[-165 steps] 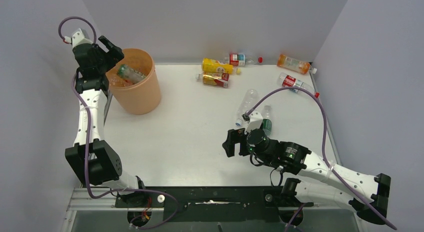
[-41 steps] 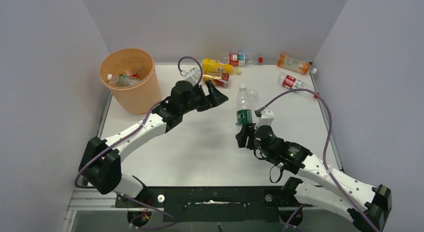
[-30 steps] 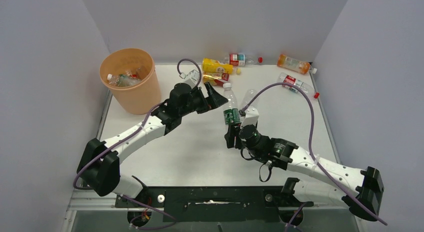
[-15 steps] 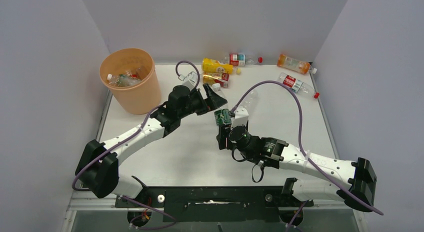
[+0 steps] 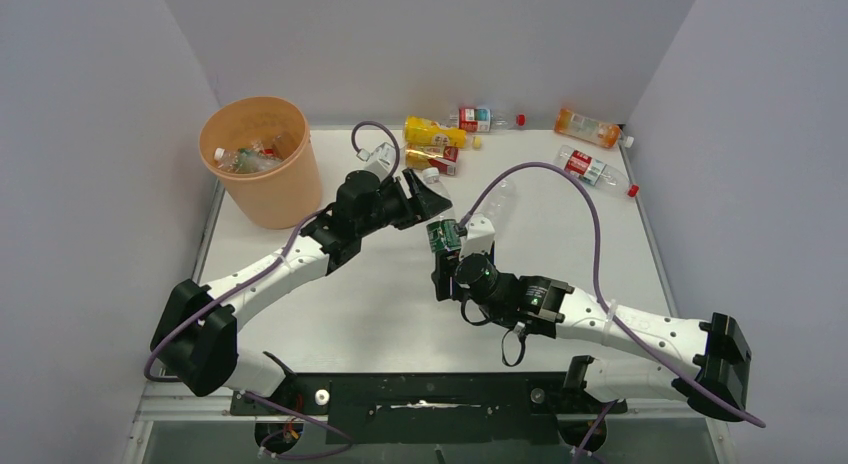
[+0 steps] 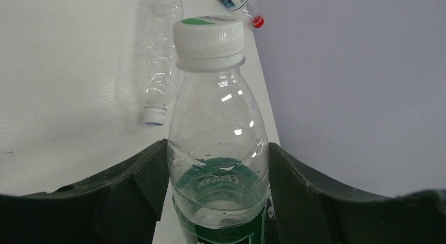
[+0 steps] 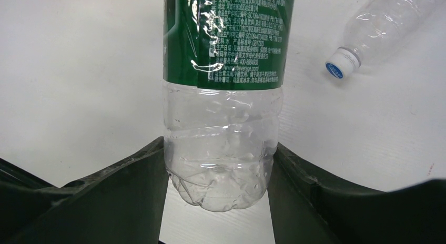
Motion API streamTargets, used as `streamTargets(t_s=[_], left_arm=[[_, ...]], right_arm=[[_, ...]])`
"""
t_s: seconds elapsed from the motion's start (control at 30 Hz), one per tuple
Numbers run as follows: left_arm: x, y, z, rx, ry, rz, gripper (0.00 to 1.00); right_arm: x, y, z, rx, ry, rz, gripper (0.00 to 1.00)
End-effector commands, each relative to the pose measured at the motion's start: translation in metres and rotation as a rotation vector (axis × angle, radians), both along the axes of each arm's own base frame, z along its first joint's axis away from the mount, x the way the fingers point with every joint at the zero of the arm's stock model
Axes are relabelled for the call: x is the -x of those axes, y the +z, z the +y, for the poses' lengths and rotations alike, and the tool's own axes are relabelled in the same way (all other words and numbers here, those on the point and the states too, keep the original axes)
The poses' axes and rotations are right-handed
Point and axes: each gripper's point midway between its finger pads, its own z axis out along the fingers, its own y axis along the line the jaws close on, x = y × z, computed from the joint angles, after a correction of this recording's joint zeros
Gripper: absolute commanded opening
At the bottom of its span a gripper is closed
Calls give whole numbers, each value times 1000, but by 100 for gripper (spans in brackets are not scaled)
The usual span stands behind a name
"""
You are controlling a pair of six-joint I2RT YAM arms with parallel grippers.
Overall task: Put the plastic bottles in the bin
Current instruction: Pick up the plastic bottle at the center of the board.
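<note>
Counter (image 5: 340,309): white, grey walls (image 5: 430,44).
Bottle (image 5: 437,234): clear green-labelled plastic, likely light, crushable; grip the shoulder.
Left gripper (image 6: 216,146): grasping shoulder.
Right gripper (image 7: 216,145): grasping base.

The green-labelled bottle (image 6: 218,149) is cut off at its base in the left wrist view, at its cap in the right.

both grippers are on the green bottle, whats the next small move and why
Probably open the right gripper and let go. It clamps the base of the green-label bottle, while the left gripper presses both sides of the bottle's shoulder below the white cap, so the left seems to have it. Once freed, the left arm could carry it to the bin at the far left.
</note>
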Motion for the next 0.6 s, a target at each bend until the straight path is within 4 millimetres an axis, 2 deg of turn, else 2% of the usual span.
streamTargets(t_s=[0.0, 0.1, 0.4, 0.57], left_arm=[[-4, 30, -5, 55, -17, -84, 48], [-6, 31, -4, 46, -15, -88, 43], [-21, 47, 13, -1, 15, -129, 38], [-32, 59, 32, -31, 48, -152, 38]], right_arm=[[-9, 26, 8, -73, -33, -58, 53], [-9, 26, 7, -73, -32, -58, 56], [-5, 29, 4, -87, -28, -48, 92], [-2, 34, -1, -108, -33, -52, 100]])
